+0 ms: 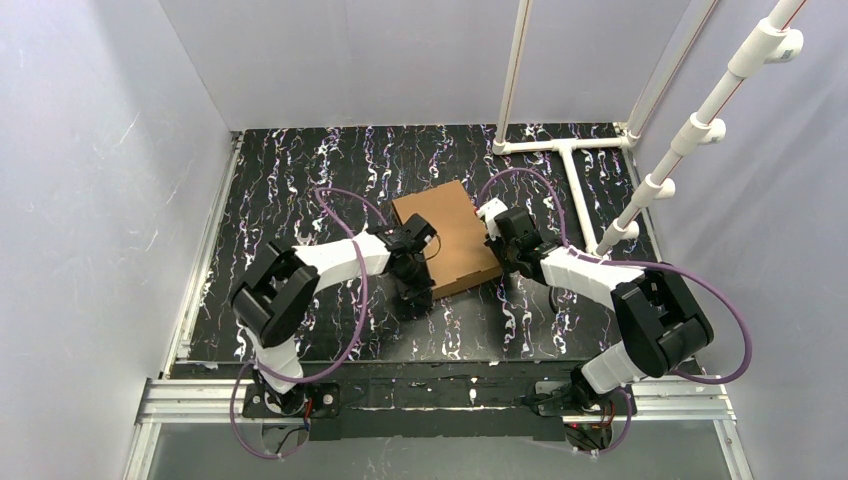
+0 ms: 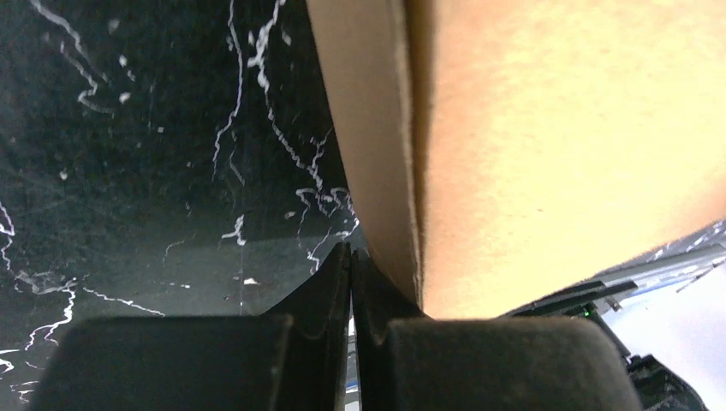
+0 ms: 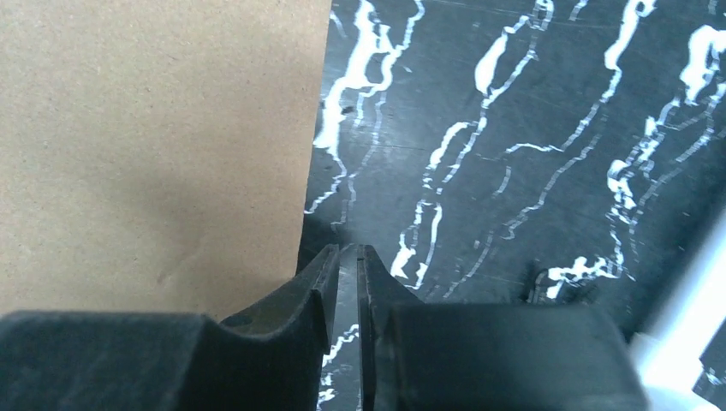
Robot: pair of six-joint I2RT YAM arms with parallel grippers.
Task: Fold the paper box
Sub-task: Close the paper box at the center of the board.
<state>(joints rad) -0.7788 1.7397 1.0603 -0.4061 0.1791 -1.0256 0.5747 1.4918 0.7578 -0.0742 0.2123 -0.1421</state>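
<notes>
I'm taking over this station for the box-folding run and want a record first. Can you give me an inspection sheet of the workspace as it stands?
Surface: black tabletop with white streaks.
Job's things: paper box lies mid-table between the arms; it looks folded shut, plain top face up.
Clutter: nothing seen.
Grippers: left gripper shut and empty, tips beside the box's side wall; right gripper with jaws slightly apart and empty, beside the box's edge.
Cables: purple cables loop along both arms; none lies on the box.
Surroundings: pale walls on three sides; white pipe frame at the far right.
</notes>
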